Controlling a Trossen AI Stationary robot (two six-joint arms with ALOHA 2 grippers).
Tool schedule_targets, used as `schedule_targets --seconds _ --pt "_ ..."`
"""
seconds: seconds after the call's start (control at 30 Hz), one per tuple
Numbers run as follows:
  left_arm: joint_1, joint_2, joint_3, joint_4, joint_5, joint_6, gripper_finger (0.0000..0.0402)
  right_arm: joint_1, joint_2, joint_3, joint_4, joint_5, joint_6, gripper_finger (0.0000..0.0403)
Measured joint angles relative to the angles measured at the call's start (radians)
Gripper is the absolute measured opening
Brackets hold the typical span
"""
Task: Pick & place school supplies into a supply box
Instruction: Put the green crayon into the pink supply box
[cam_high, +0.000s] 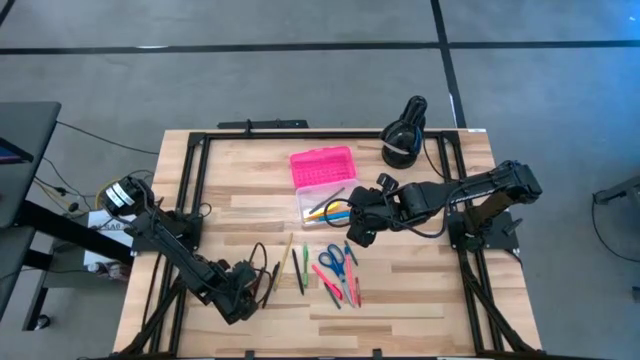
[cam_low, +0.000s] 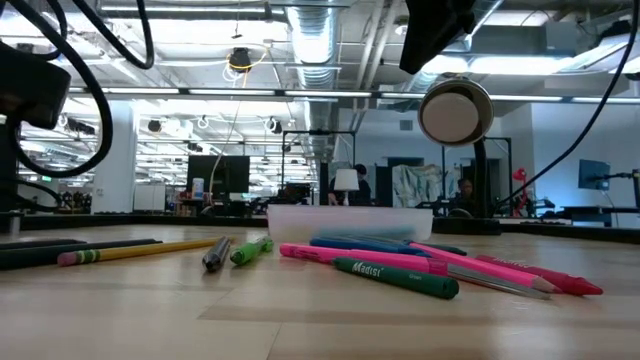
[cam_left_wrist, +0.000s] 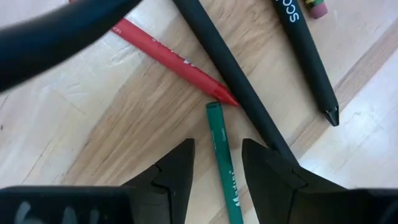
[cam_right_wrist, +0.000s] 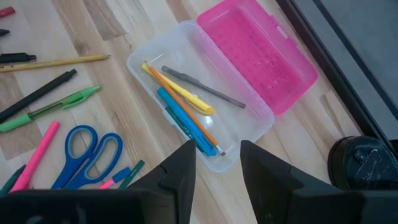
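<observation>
A pale wooden slatted bench (cam_high: 420, 300) carries it all. The open clear plastic supply box with its pink lid (cam_high: 322, 167) sits far of centre, five pens and pencils inside. The right tool (cam_right_wrist: 216, 163) hovers over its near rim, fingers parted, holding nothing. The left tool (cam_left_wrist: 216, 169) hangs near-left, fingers apart astride a green marker (cam_left_wrist: 221, 155), not gripping. Blue-handled scissors (cam_high: 333, 261) lie among loose pens.
</observation>
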Motion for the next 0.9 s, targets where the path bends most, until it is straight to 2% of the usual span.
schedule_targets --seconds 0.3,0.53,0.63,0.9 --pt "-0.002 0.004 0.036 -0.083 0.071 0.0 0.0135 0.0 0.0 0.0 0.0 0.0 -0.001 0.0118" --pt "-0.003 0.006 0.039 -0.104 0.08 -0.001 0.013 0.0 0.0 0.0 0.0 0.0 -0.001 0.0118" --pt "-0.003 0.006 0.039 -0.11 0.074 -0.001 0.0109 0.0 0.0 0.0 0.0 0.0 -0.001 0.0118" --pt "-0.004 0.006 0.037 -0.114 0.058 0.0 0.0024 0.0 0.0 0.0 0.0 0.0 -0.001 0.0118"
